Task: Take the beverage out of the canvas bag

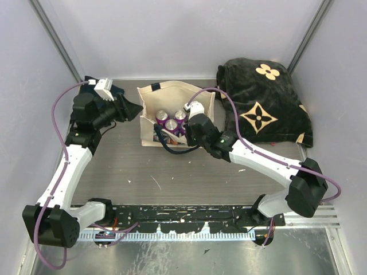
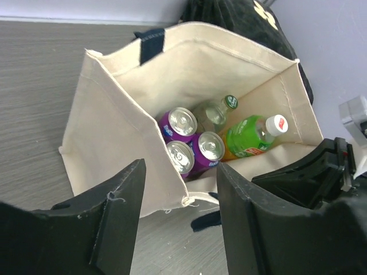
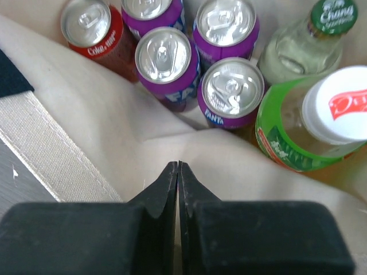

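The cream canvas bag (image 1: 150, 109) stands open at the table's back middle. It holds several purple Fanta cans (image 3: 163, 57), a red Coke can (image 3: 89, 26), a green bottle with a white cap (image 3: 287, 132) and a clear bottle with a green cap (image 3: 304, 51). My right gripper (image 3: 178, 166) is shut just above the bag's near wall (image 3: 103, 126), below the cans; nothing shows between its tips. My left gripper (image 2: 180, 189) is open and empty at the bag's left side, with the bag's near corner (image 2: 186, 200) in front of the gap. The cans (image 2: 207, 148) lie beyond it.
A black fabric bag with tan flower motifs (image 1: 264, 106) lies at the back right, close to the canvas bag. A navy handle (image 1: 172, 149) droops onto the table in front of the bag. Side walls close in left and right. The right arm (image 2: 321, 172) reaches in from the right to the bag.
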Controlling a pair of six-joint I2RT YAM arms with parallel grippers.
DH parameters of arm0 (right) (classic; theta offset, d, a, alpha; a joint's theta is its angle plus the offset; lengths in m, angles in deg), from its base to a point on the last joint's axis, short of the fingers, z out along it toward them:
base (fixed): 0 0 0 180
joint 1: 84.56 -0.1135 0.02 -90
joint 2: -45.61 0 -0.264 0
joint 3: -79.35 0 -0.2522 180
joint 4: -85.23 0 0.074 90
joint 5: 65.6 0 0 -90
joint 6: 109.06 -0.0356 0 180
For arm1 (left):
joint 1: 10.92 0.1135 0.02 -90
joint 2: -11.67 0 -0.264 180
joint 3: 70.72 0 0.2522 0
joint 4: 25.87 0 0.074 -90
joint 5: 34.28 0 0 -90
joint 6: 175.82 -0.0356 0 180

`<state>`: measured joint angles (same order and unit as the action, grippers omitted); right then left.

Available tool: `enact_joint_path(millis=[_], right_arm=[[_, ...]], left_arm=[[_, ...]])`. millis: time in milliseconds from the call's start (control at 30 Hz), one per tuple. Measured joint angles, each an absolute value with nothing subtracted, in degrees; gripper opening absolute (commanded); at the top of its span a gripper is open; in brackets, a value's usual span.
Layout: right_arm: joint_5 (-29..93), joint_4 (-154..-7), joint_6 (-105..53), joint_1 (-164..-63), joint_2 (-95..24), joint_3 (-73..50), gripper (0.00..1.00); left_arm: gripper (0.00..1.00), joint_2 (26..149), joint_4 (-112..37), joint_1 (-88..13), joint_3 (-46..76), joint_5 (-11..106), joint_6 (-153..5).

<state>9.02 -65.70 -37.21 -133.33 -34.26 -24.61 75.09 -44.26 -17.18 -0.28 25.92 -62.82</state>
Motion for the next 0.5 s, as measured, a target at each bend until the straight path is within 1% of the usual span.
enact_joint_path(millis=[200,433,500], right_arm=[[8.5,-65.68,-39.18,-134.31,-34.24,-28.34,0.08],[7.69,-67.25,-40.4,-134.6,-35.86,-31.4,0.06],[7.54,-67.71,-40.54,-134.71,-37.04,-31.73,0.06]], left_arm=[[0.53,75.27,-44.94,-21.53,-4.06,25.83,-63.69],[0.53,77.19,-46.16,-27.09,-6.18,27.38,-63.73],[0.49,77.21,-46.71,-27.57,-6.22,28.17,-63.89]])
